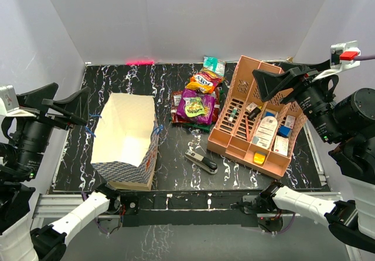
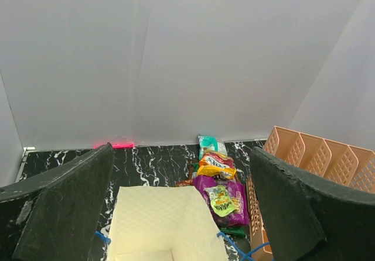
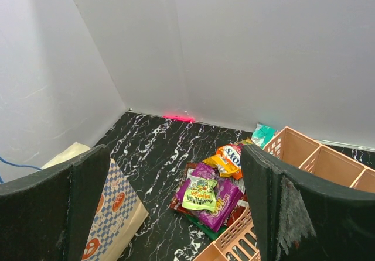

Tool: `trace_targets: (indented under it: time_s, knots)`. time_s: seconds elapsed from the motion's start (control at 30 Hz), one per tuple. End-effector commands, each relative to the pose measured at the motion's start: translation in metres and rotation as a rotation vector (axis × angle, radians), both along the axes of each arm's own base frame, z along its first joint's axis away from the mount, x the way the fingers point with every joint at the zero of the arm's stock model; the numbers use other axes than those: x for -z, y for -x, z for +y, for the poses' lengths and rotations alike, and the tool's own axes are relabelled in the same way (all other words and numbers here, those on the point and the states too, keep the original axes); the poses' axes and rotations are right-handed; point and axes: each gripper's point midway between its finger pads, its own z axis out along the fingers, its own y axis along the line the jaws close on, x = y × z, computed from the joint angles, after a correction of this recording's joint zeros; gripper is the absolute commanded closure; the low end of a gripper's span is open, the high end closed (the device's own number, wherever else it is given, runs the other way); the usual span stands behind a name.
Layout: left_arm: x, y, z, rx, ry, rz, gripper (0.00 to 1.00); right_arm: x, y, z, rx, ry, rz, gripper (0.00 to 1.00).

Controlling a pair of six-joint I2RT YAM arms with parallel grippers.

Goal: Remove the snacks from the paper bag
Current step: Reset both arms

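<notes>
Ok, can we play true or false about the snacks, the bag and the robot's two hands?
1. The snacks lie on the table between the paper bag and the pink organiser. True.
2. The left gripper is squeezing a snack. False: it is open and holds nothing.
3. The black stapler sits inside the paper bag. False: it lies on the table, in front of the snacks.
4. The right gripper is open. True.
5. The paper bag is open at the top. True.
</notes>
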Motion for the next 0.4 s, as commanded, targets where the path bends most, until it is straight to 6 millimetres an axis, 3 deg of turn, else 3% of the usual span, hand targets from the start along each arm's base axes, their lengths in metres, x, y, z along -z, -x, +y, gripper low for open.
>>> trace_targets:
  time_s: [0.0, 0.23, 0.37]
  knots:
    - [-0.0050, -0.0006, -0.0025, 0.012, 0.017, -0.018, 0.02, -0.0085, 0.0000, -0.0037, 0.016, -0.020, -0.027, 0.02]
    - [-0.0041, 0.0003, -0.0023, 0.013, 0.019, -0.015, 0.02, -0.0078, -0.0020, -0.0089, 0.046, -0.022, -0.021, 0.02]
    - [-0.0043, 0.0008, -0.0014, 0.010, 0.023, -0.018, 0.02, -0.0028, -0.0053, -0.0007, 0.021, 0.017, -0.007, 0.02]
